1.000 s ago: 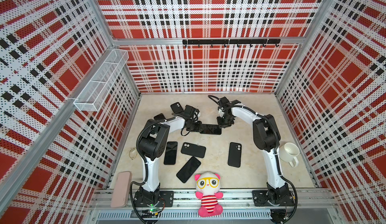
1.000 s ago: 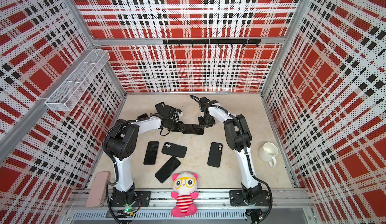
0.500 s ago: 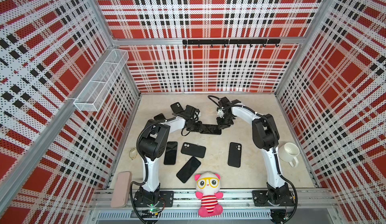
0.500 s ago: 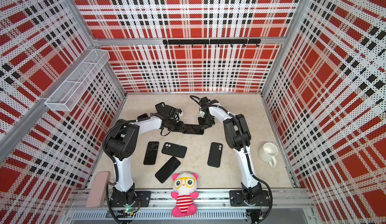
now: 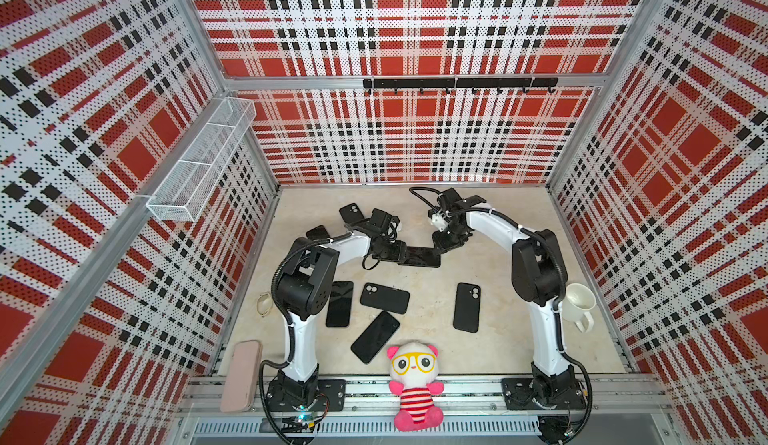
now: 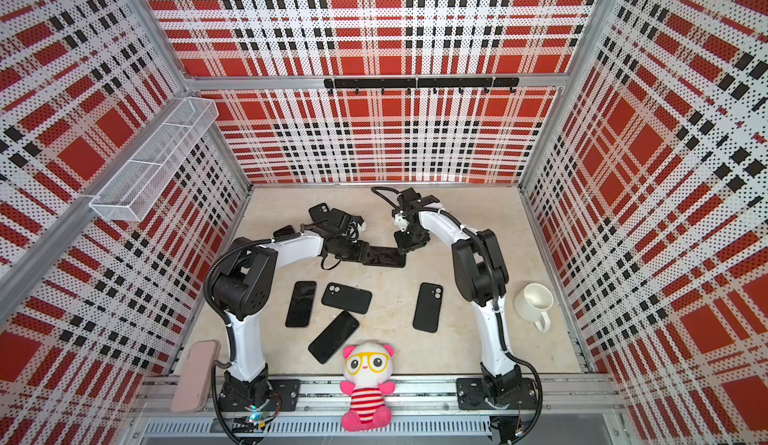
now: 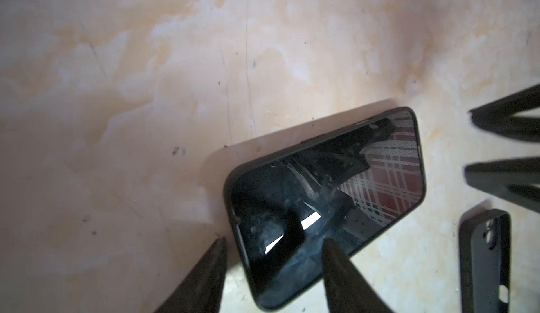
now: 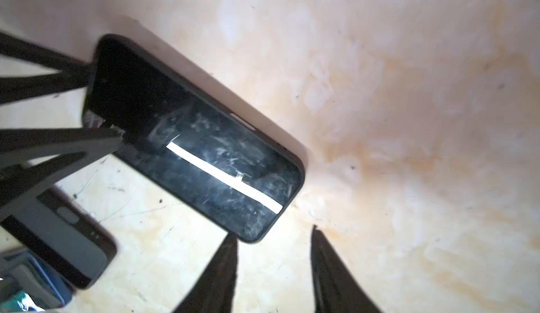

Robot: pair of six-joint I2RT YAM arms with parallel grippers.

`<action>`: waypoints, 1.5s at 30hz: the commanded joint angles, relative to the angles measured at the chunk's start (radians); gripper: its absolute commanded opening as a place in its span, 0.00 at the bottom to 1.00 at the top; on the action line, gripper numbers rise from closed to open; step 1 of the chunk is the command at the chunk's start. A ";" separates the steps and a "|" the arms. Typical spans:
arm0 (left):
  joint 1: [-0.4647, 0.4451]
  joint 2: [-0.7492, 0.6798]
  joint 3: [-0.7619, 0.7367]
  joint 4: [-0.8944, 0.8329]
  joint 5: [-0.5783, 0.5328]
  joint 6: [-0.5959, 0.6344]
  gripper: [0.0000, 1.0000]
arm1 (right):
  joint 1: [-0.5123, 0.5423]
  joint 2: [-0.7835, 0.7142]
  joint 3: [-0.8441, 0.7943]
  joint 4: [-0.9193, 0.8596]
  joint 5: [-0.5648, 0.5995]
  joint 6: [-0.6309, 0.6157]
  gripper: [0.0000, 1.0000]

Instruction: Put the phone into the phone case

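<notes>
Phone [image 7: 321, 203] looks seated in its case [image 7: 228, 186] (rim shows all round, I judge), flat on desk [image 7: 117, 92], well beyond the plush toy [image 5: 413, 374]. Left hand [image 7: 276, 240] and right hand [image 8: 273, 232] both apart, gripping nothing. Right hand still has to close once more.

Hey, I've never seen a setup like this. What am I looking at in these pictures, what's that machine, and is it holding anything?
The machine is two robot arms, a left arm and a right arm. They are bolted to the front edge of a table inside a plaid-walled booth, and each ends in a two-fingered gripper.

Two pictures look down from overhead and are nearly identical. The other two come from cameras on the wrists, looking past the fingers.

Between the arms lies a phone, apparently already seated in its case. The left gripper and right gripper sit at its ends, both open and holding nothing.

Nearer the front lie more black phones or cases, a plush toy, a mug and glasses.
</notes>
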 commanded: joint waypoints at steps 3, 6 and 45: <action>0.048 -0.069 -0.010 -0.051 -0.089 0.014 0.72 | 0.028 -0.082 -0.032 0.018 -0.006 -0.397 0.87; 0.088 -0.099 -0.012 -0.051 -0.117 0.015 0.79 | 0.044 -0.056 -0.016 -0.032 0.002 -0.570 1.00; 0.248 -0.188 -0.015 -0.046 -0.123 0.017 0.87 | 0.086 0.233 0.142 0.014 -0.016 -0.825 0.78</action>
